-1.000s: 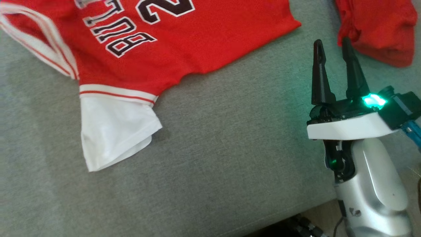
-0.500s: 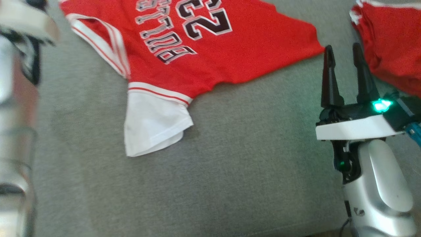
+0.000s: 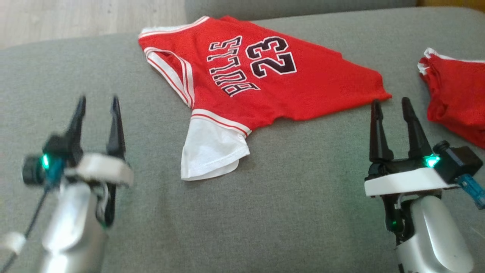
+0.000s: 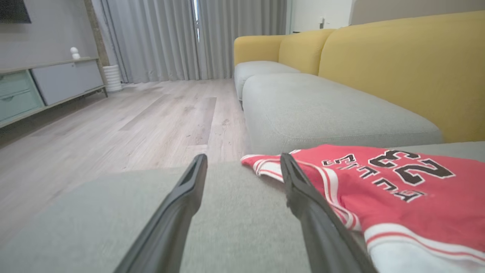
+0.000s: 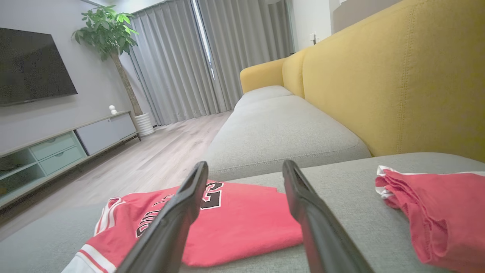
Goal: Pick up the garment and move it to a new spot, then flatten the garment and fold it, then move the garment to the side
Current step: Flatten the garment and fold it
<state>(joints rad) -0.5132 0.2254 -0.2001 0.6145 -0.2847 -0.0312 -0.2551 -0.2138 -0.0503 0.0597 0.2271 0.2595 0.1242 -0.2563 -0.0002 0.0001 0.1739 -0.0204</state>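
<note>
Head has lifted, so the left end effector now shows; it and the right end effector stand wide and empty, likely poised to grasp the jersey spread near the sofa's far edge.

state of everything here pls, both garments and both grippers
red jersey, lying print up on the grey seat cushion, white sleeve sticking out, not held
second red garment, bunched up at the right, not held
left gripper, open, empty
right gripper, open, empty
</note>
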